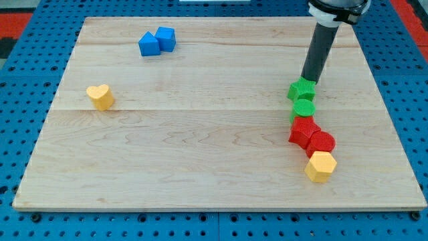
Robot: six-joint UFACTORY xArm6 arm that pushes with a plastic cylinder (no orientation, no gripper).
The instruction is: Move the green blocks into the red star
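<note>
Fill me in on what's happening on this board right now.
My tip sits at the top edge of the green star block, at the head of a touching chain down the view's right: green round block, red star, red round block, yellow hexagon block. The greens already press against the red star. Two blue blocks and a yellow heart lie apart on the view's left.

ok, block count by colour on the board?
green: 2, the green star and the green cylinder
red: 2, the red star and the red cylinder
yellow: 2, the yellow heart and the yellow hexagon
blue: 2, the blue blocks, touching
total: 8
My tip sits at the green star's top edge.
</note>
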